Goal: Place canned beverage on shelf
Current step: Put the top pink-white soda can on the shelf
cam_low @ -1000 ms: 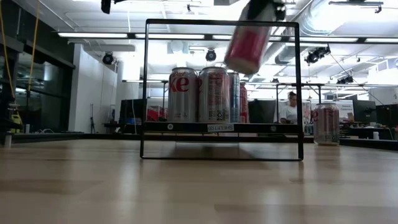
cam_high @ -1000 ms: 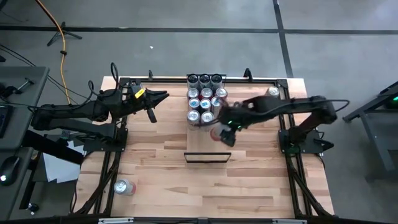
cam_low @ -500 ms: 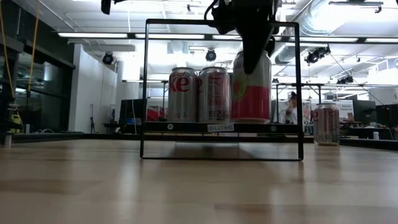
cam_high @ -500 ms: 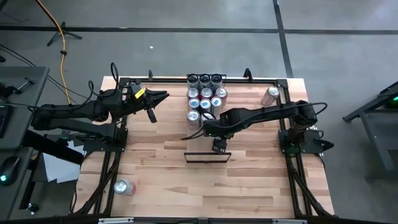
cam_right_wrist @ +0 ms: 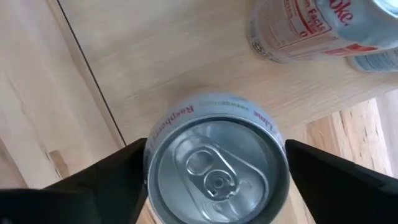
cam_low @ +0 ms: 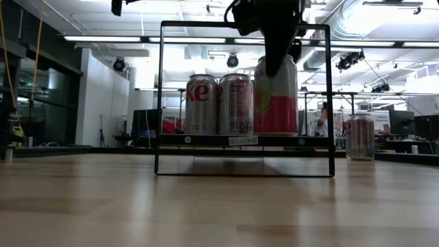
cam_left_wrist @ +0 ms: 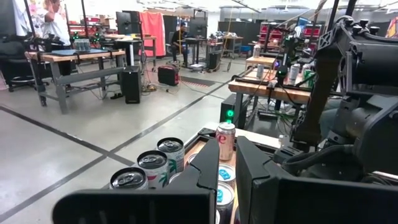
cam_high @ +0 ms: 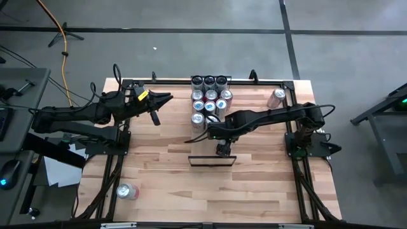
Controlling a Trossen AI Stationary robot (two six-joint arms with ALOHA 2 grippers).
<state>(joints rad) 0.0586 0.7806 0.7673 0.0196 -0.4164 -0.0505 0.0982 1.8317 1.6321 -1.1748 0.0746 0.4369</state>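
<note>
Butcher-block tabletop (cam_high: 159,172), framed by black rails, seen from above. Shelf (cam_high: 212,149), a long narrow pale panel, running near-to-far at the middle of the tabletop, with its black edge bar at the near end. Block of upright cans (cam_high: 210,102) filling the far half of the shelf.

Left arm parked at the far left of the tabletop, well apart from the shelf; left end effector (cam_high: 166,98) with fingers together, holding nothing. Right arm reaching in from the right, the nearer arm by a wide margin; right end effector (cam_high: 222,148) poised over the near part of the shelf.

Canned beverage (cam_low: 276,96), pink and white, standing upright on the shelf at the right end of the front row in the low view, just beside two silver cans (cam_low: 219,104). Long axis vertical, lid facing straight up into the right wrist camera. Can directly below the right end effector, centred between its fingers (cam_right_wrist: 93,180). Fingers spread wide to either side of the lid (cam_right_wrist: 214,171); whether clear of the can's wall cannot be told.

Judged state: can set down and the hold being released. Coming move turning on that vertical alignment: a straight lift along the can's axis, without sideways drift that would tip it.

Stray cans: one standing at the near left (cam_high: 127,190), one at the far right (cam_high: 276,97).
</note>
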